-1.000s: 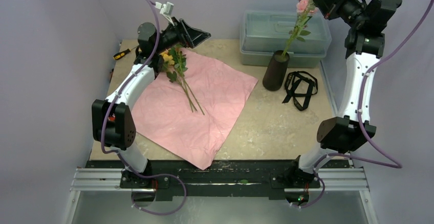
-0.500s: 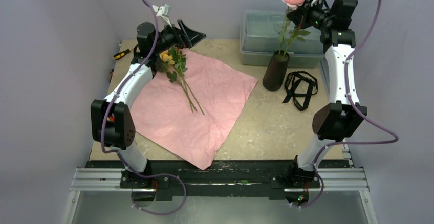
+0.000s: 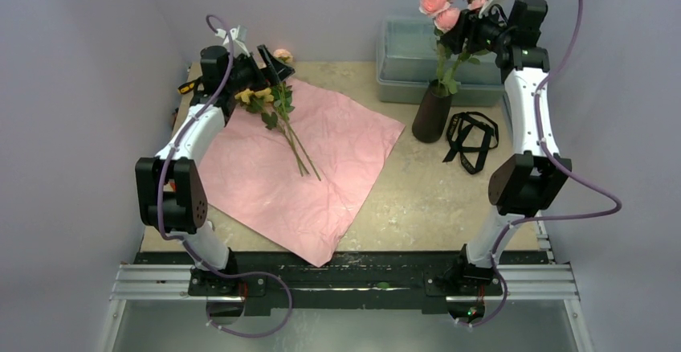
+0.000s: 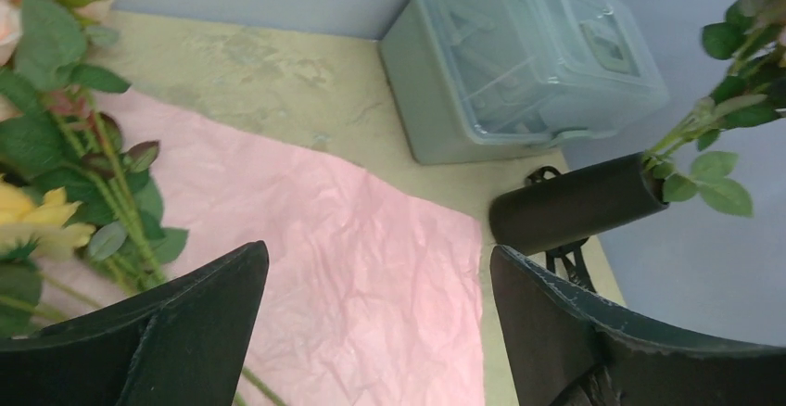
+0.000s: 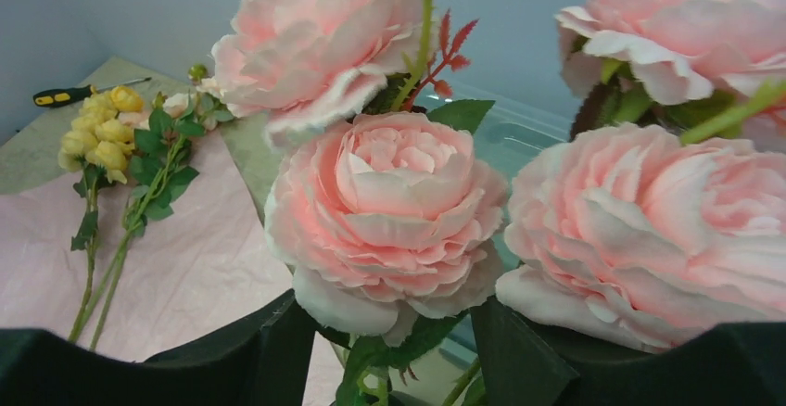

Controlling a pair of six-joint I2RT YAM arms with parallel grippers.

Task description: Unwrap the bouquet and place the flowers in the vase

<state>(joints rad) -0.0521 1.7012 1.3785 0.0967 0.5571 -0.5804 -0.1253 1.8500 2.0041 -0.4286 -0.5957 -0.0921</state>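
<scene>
Pink roses [image 5: 385, 211] rise between the parted jaws of the right gripper [image 5: 389, 336]. Left gripper [image 4: 380, 295] gapes wide, yellow flowers [image 4: 37, 216] beside it.

The top external camera looks down from above and behind the arm bases [image 3: 215, 281], taking in the whole tabletop [image 3: 417, 199]. The left wrist camera sits low at the far left and faces right across the pink paper [image 4: 371, 267] toward the vase [image 4: 575, 207] and plastic box [image 4: 519, 63], with its own fingers [image 4: 167, 341] at the bottom edge. The right wrist camera is very close to the pink blooms [image 5: 389, 211] and faces left past them to the yellow flowers [image 5: 102, 133]. Both wrist views share that paper.
</scene>
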